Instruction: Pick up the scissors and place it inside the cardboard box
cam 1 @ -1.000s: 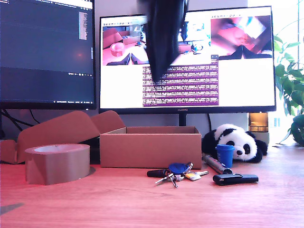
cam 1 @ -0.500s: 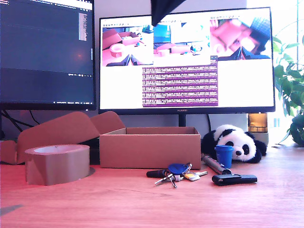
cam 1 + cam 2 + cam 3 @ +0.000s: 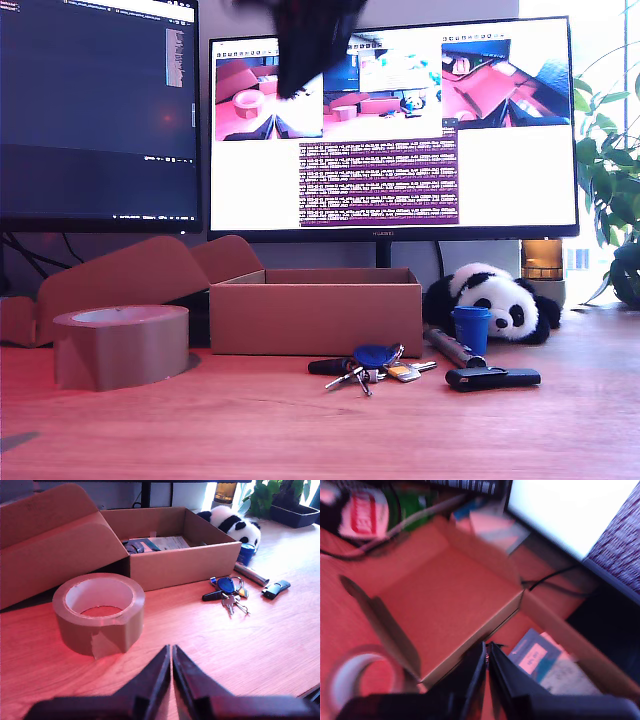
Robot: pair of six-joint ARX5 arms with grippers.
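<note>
Searching for orange-handled scissors: none visible on the wooden surface (image 3: 280,645); possibly already inside the low brown cardboard box (image 3: 190,562) among papers, cannot tell. My first gripper (image 3: 171,672) is pinched closed, empty, low near the tape roll (image 3: 100,612). My second gripper (image 3: 487,667), blurred, closed, empty, hangs above the box's open flap.

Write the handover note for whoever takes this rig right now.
My first gripper: shut, empty, near the brown packing tape roll.
My second gripper: shut, empty, over the open flap of the low brown cardboard box; its view is blurred.
Orange-handled scissors: not identifiable in any view. The box holds papers and a dark item I cannot make out.
Done: unconfirmed. Left: locate the scissors and check whether they are in the box.
</note>
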